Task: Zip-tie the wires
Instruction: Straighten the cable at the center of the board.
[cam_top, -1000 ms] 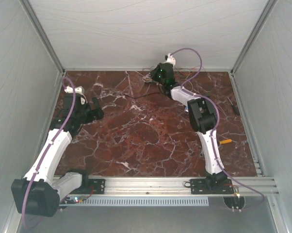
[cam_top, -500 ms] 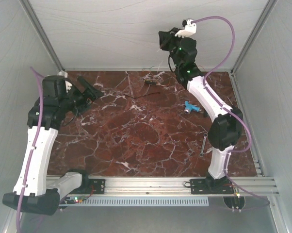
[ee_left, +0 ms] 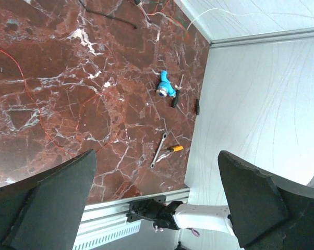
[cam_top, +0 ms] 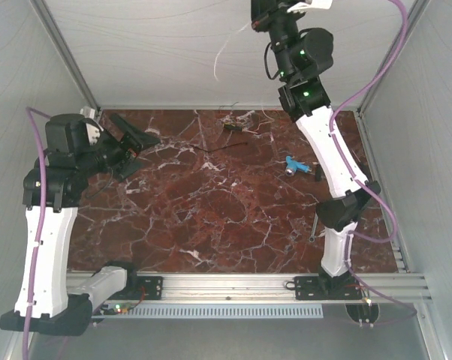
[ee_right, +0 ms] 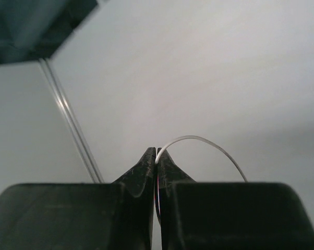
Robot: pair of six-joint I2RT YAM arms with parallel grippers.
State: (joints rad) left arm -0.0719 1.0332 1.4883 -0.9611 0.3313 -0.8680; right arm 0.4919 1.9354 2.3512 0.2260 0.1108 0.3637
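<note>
The right gripper (ee_right: 157, 154) is closed on the wires (ee_right: 198, 139), high above the far edge of the tabletop (cam_top: 233, 217), and a white strand hangs down from it. The left gripper (cam_top: 130, 140) stands wide open and empty near the far left corner. For a good bundle, the right arm should probably hold the strands taut and together, so that the black strip (cam_top: 211, 150) can go around them.

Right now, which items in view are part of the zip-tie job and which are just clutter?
Job:
- thin orange-red, white and pink wires, pinched in the shut right gripper
- thin black strip, probably the zip tie
- left gripper, open and empty

Lying about:
- small blue plastic tool
- slim silver wrench
- short orange-handled tool
</note>
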